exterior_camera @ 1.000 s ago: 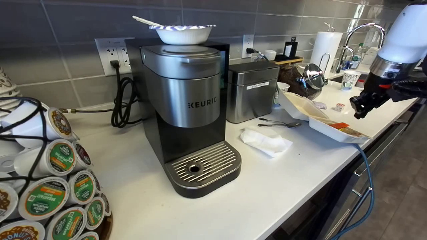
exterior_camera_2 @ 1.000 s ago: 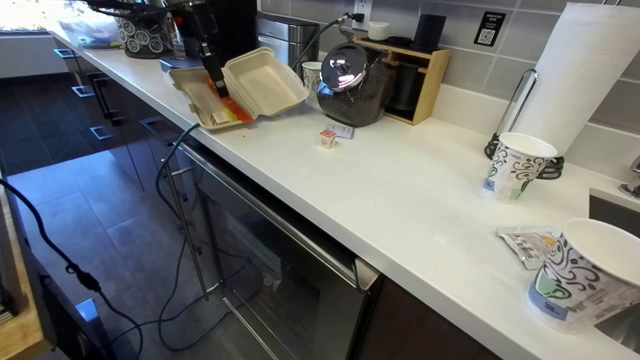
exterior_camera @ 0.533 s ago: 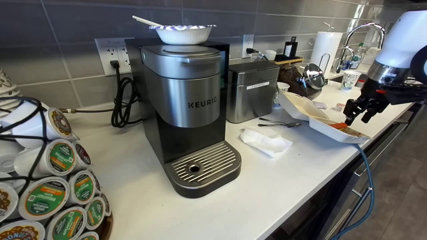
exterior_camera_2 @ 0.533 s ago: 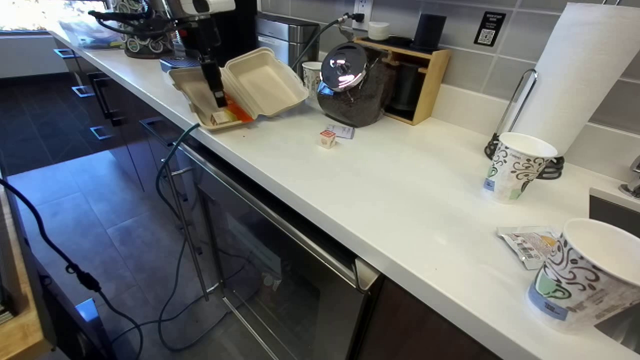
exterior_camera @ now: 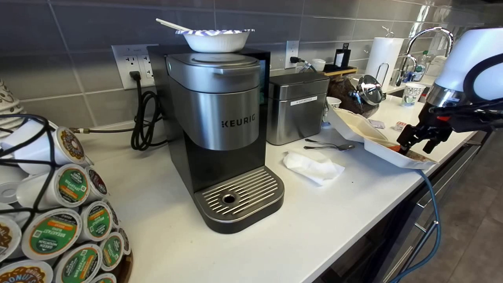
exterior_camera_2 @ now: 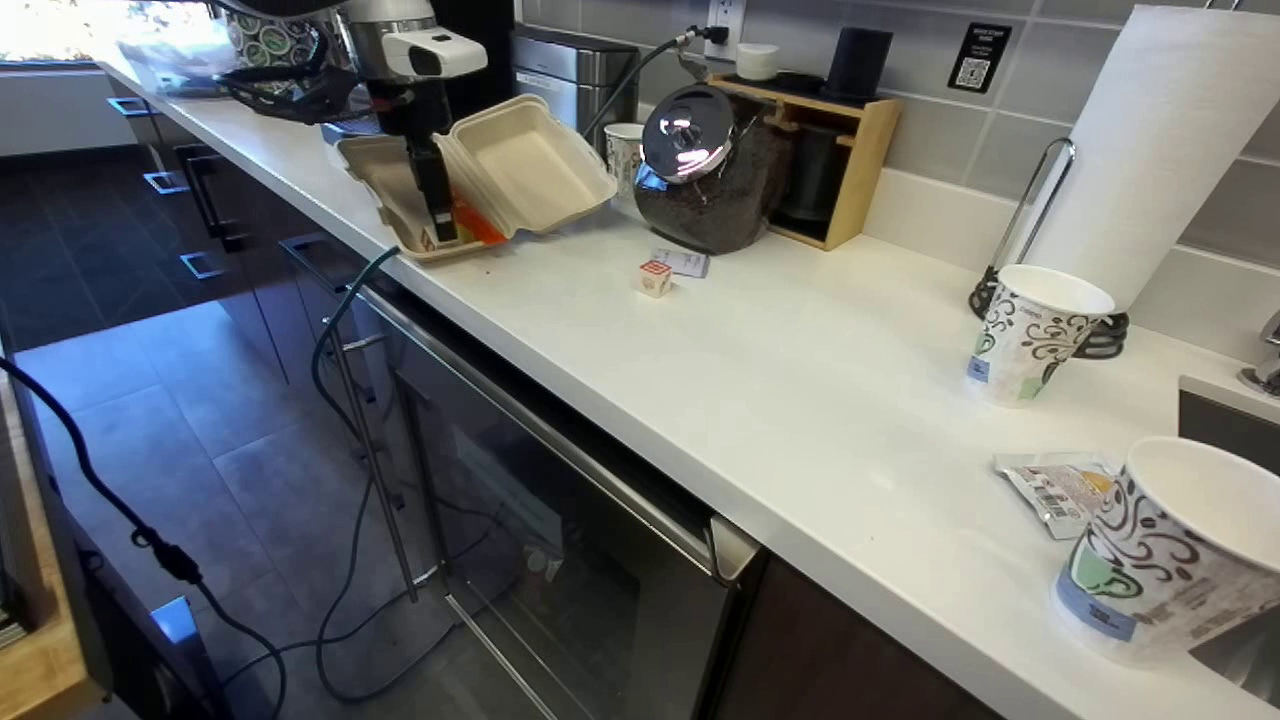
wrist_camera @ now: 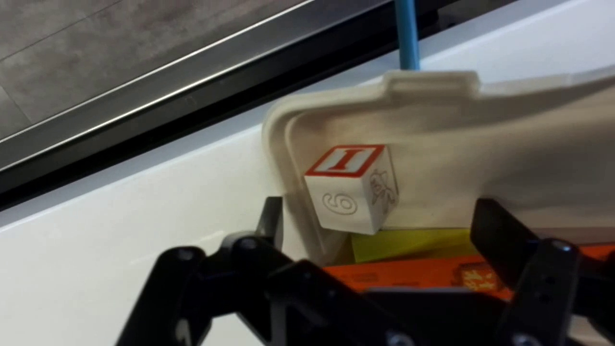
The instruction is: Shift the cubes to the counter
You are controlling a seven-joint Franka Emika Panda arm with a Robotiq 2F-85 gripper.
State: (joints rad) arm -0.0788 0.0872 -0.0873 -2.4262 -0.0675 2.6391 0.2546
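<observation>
The gripper (wrist_camera: 382, 216), jaws spread wide, spans the wrist view's bottom. Mid-frame, a cube (wrist_camera: 343, 197) sits in the foam tray (wrist_camera: 442, 115) beside an orange packet (wrist_camera: 408, 274) and perhaps a yellow packet (wrist_camera: 413, 242). A second cube (exterior_camera_2: 655, 281) rests on the table (exterior_camera_2: 800, 380), upper center of an exterior view.

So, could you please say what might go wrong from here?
In the wrist view, one side of the open end effector appears close to the end wall of the clamshell tray, so it may snag that with the alphabet block. The other side overlaps an orange packet, which could get dragged. The tray sits near the front edge of the counter; a bump might push it off.
</observation>
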